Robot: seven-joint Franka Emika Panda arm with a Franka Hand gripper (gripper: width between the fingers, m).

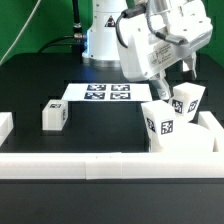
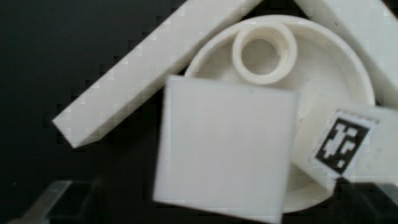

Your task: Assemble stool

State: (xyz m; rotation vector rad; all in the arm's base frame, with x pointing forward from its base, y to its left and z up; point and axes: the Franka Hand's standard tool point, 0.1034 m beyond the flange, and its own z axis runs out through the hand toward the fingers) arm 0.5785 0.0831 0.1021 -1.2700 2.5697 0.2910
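Across the table (image 1: 30, 85), three legs (image 1: 55, 115) and one round seat (image 2: 329, 70).

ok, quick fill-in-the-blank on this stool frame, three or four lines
1. The marker board carries ___ tags.
2. The lone leg sits toward the exterior view's ___.
3. The table surface is ___ in colour.
4. In the wrist view, the seat is ___ in shape.

Missing words: four; left; black; round.
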